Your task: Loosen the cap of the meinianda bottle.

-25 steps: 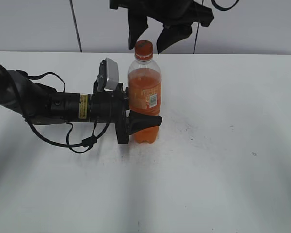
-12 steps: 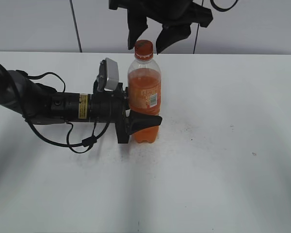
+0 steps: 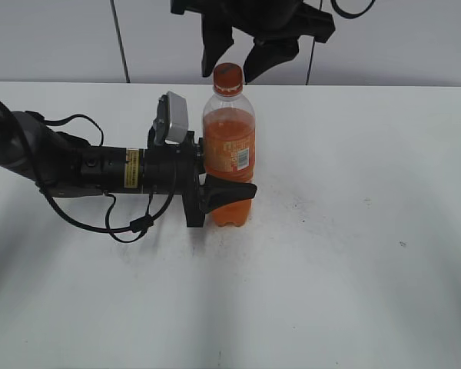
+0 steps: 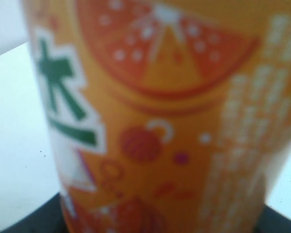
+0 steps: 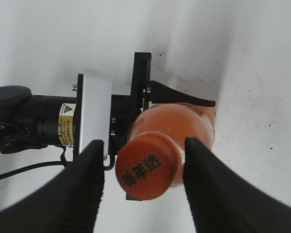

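The meinianda bottle [image 3: 230,154] stands upright on the white table, full of orange soda, with an orange label. Its orange cap [image 3: 227,78] has dark characters on top and shows in the right wrist view [image 5: 148,165]. My left gripper [image 3: 215,191] lies level and is shut on the bottle's lower body; in the left wrist view the label [image 4: 160,121] fills the frame. My right gripper [image 3: 232,55] hangs open just above the cap, fingers [image 5: 85,189] on either side of it with gaps on both sides, not touching it.
The white table [image 3: 353,254] stretches to the right and front. A grey wall stands behind. The left arm's body and cables [image 3: 84,173] lie across the table's left side.
The right gripper has shifted very slightly left above the cap. The bottle and left gripper have not moved.
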Controlling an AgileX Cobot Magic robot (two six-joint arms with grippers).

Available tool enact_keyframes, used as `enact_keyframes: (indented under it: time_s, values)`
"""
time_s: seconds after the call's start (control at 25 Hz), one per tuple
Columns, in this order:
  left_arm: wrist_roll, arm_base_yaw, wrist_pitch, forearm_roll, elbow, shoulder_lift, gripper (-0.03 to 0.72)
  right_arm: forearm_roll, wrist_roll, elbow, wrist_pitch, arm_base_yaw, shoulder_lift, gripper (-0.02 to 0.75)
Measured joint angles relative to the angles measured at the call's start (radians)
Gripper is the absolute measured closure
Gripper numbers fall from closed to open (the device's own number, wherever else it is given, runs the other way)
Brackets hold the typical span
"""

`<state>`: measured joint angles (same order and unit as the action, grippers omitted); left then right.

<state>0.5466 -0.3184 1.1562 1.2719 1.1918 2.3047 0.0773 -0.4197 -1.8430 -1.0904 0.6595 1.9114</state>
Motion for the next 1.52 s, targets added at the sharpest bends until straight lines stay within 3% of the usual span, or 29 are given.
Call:
enact_keyframes:
  time_s: [0.44, 0.68, 0.84, 1.52]
  values:
    - [0.000, 0.000, 0.000, -0.002, 0.000, 0.000, 0.295, 0.000, 0.004, 0.000, -0.014, 0.000, 0.011, 0.351]
    - [0.000, 0.000, -0.001, -0.003, 0.000, 0.000, 0.295, -0.005, 0.010, 0.000, -0.025, 0.000, 0.011, 0.455]
    - [0.000, 0.000, -0.001, -0.003, 0.000, 0.000, 0.295, -0.005, 0.065, -0.002, -0.027, 0.000, 0.011, 0.456]
    - [-0.003, 0.000, -0.001, -0.004, 0.000, 0.000, 0.295, 0.012, 0.861, -0.006, -0.028, 0.000, 0.011, 0.464]
